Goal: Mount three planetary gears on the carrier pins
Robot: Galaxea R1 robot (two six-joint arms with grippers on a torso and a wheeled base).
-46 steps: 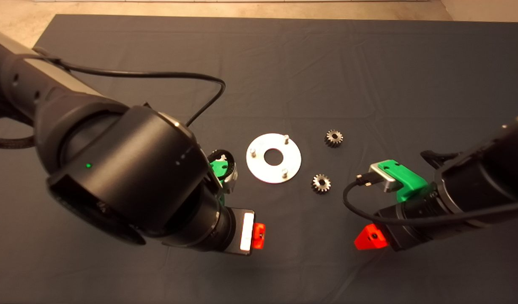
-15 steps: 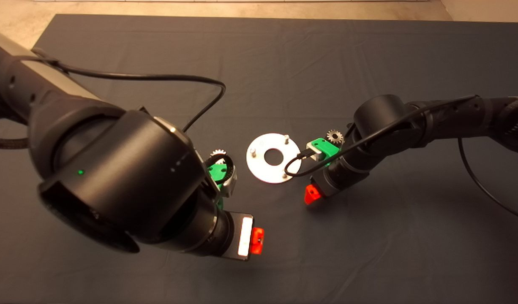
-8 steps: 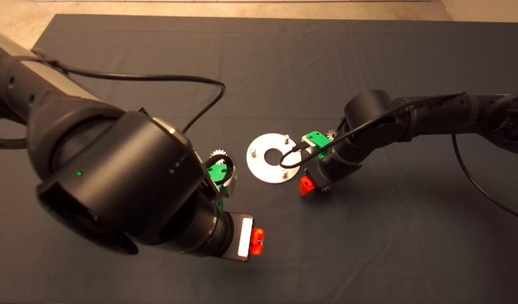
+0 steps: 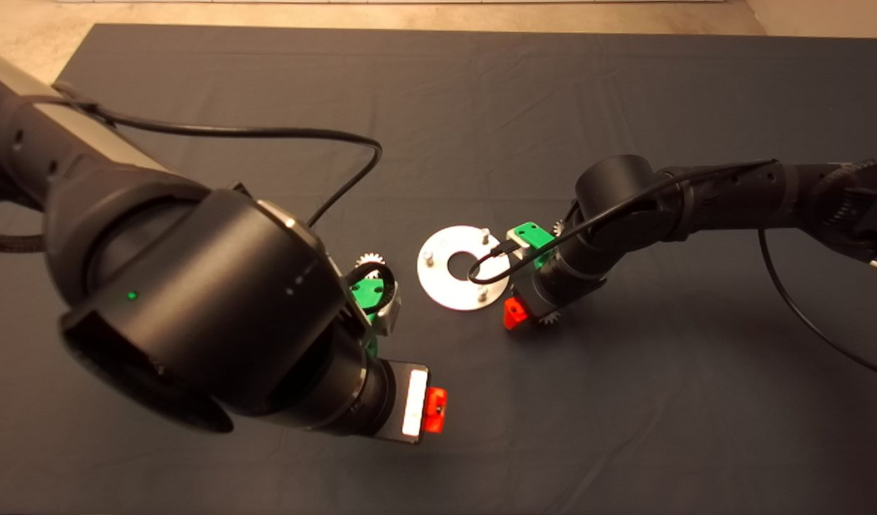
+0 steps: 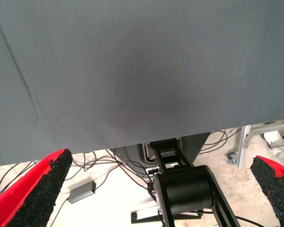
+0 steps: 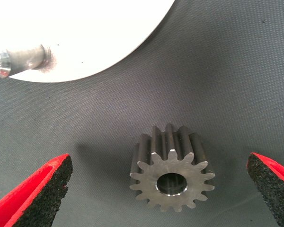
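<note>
Dark mat covers the tabletop, nothing else on it but the parts. Nearest planetary gear (image 6: 172,176) lies flat on the mat, bore up, sitting between my right jaws and touching neither pad. Just past it, away from the jaws, is the carrier plate (image 4: 442,286) edge, with one of the carrier pins (image 6: 20,58) standing bare. All three pins look empty from overhead, so no gear is installed yet.

What changed: three seconds ago the right gripper (image 4: 528,315) was parked at the lower right edge; it has since swung in and dropped over this gear, beside the plate. I read that as lined up for the first pick, final descent pending.

Right jaws: spread wide, holding nothing, both pads (image 6: 40,191) clear of the teeth.

Second gear (image 4: 559,229) is mostly hidden behind the right arm. Third gear (image 4: 370,260) peeks out behind the left arm.

Left gripper (image 4: 433,409) hasn't moved: jaws spread, empty, over bare mat near the tabletop edge.
</note>
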